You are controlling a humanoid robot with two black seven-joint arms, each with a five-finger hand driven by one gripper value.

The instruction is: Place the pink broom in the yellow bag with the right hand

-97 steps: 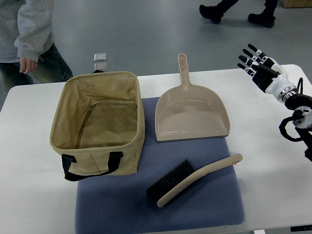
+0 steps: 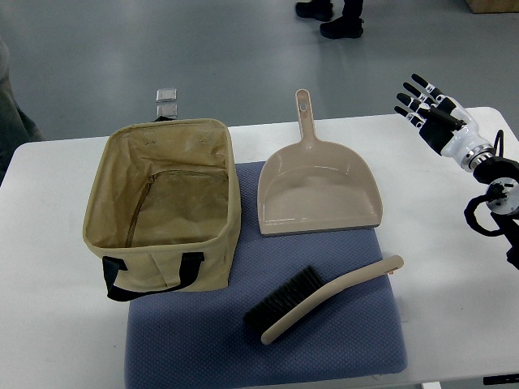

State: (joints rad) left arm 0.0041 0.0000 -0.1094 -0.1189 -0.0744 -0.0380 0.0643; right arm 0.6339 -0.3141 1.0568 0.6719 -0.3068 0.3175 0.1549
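A hand broom (image 2: 324, 296) with a pale pinkish-beige handle and black bristles lies on the blue mat (image 2: 203, 340), near its front edge. The yellowish-tan fabric bag (image 2: 162, 203) stands open and empty on the left part of the mat, with black handles. My right hand (image 2: 426, 101) hovers over the table's far right corner, fingers spread, holding nothing, well away from the broom. The left arm does not show.
A pinkish-beige dustpan (image 2: 318, 190) lies behind the broom, its handle pointing away. The white table (image 2: 454, 267) carries the mat. Two small metal squares (image 2: 166, 101) sit on the floor beyond the bag. A person's shoes (image 2: 332, 16) show at the top.
The person at the upper left has mostly left the view. The walking person's feet at the top have moved left. My right hand has stayed put.
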